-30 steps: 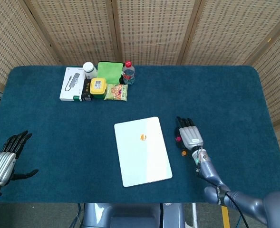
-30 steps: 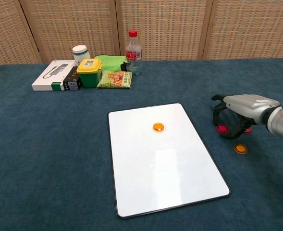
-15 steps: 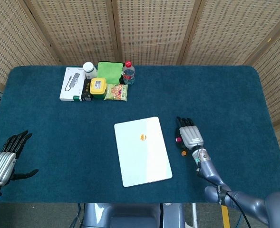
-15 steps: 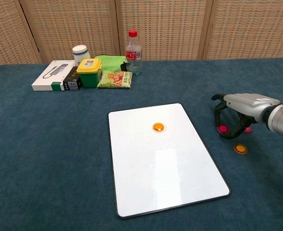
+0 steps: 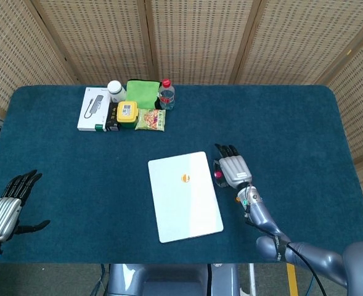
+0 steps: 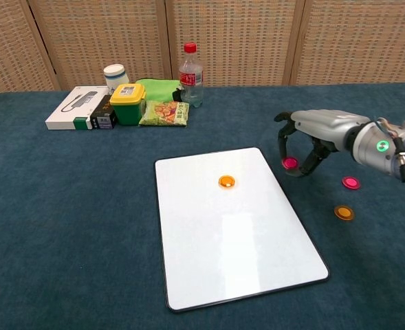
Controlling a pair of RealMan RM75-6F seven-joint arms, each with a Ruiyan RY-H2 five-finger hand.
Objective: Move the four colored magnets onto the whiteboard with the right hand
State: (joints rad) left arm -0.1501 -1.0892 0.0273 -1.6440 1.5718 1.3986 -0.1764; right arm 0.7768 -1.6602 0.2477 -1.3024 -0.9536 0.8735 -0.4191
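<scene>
Now the right hand (image 6: 311, 135) pinches a pink magnet (image 6: 289, 163) between thumb and fingertips, lifted just beside the right edge of the whiteboard (image 6: 236, 227). One orange magnet (image 6: 226, 181) already sits on the whiteboard's upper part. A second pink magnet (image 6: 351, 182) and another orange magnet (image 6: 344, 212) lie on the blue table (image 6: 71, 206) to the right, apart from the hand. Far left, the left hand (image 5: 8, 203) holds nothing, its fingers spread.
</scene>
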